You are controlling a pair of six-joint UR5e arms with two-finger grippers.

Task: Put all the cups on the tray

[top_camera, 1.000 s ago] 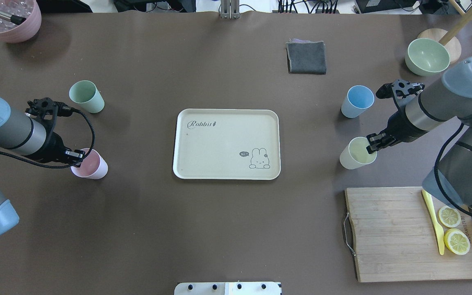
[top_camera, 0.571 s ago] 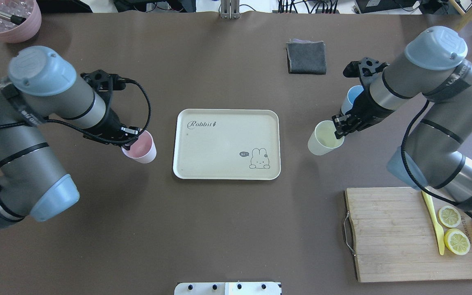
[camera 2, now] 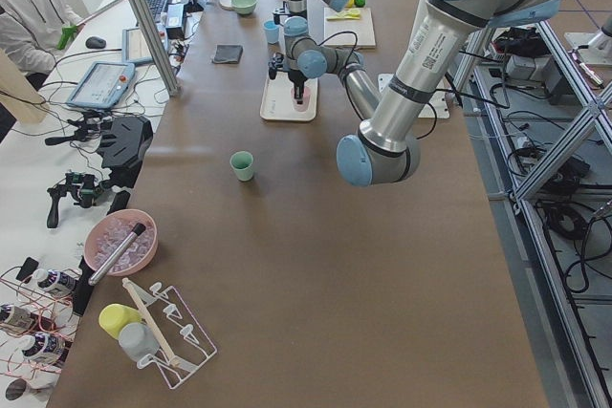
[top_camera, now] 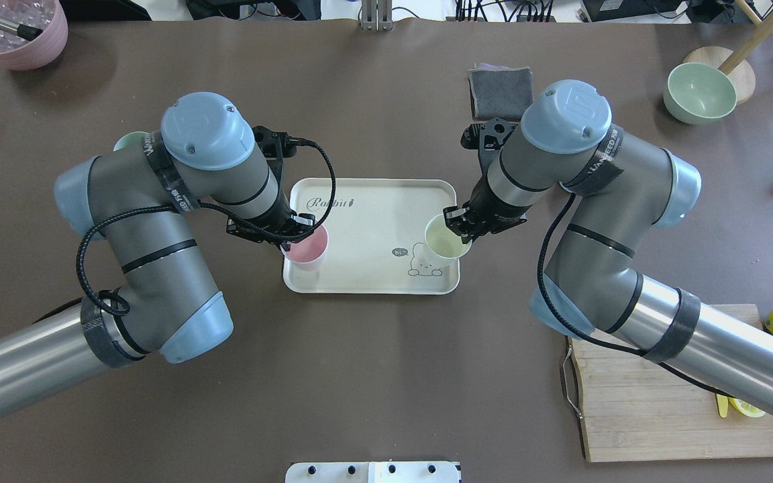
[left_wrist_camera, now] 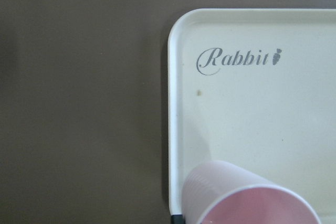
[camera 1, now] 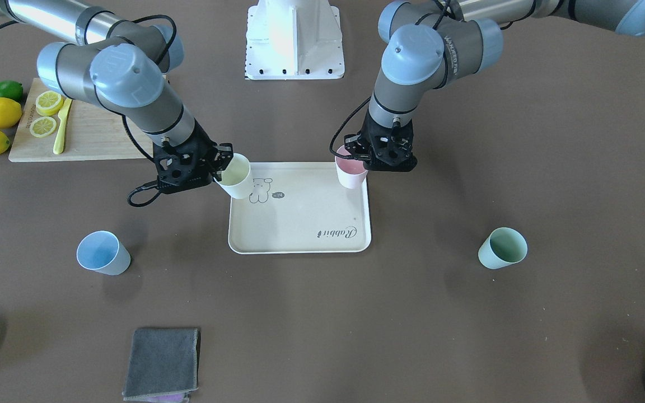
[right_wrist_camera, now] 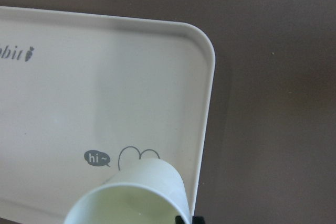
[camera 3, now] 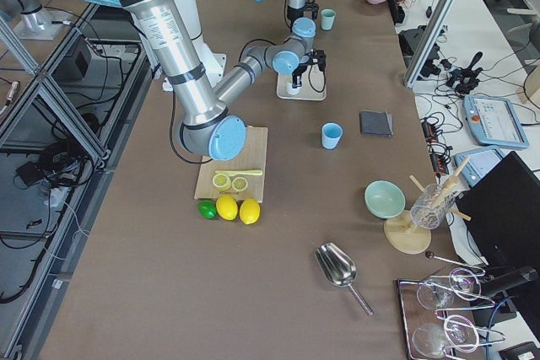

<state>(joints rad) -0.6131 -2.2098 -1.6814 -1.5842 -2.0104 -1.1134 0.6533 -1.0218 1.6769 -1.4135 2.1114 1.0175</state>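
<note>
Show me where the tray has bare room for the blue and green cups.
Free on the tray: the middle, between the pink cup and yellow cup, and the strip farthest from the robot, from the Rabbit script across. Crowded: both robot-side corners, where the left claw holds pink and the right claw holds yellow over the bunny drawing.

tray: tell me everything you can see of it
The tray is a cream rectangle with rounded corners and a raised rim, matte and plastic-looking. It is printed with "Rabbit" script, a small carrot, and a bunny with a "hi~" bubble. It lies flat mid-way across the brown table. The left gripper holds a pink cup over its left edge, the right gripper a tilted yellow cup by the bunny; contact is unclear.
</note>
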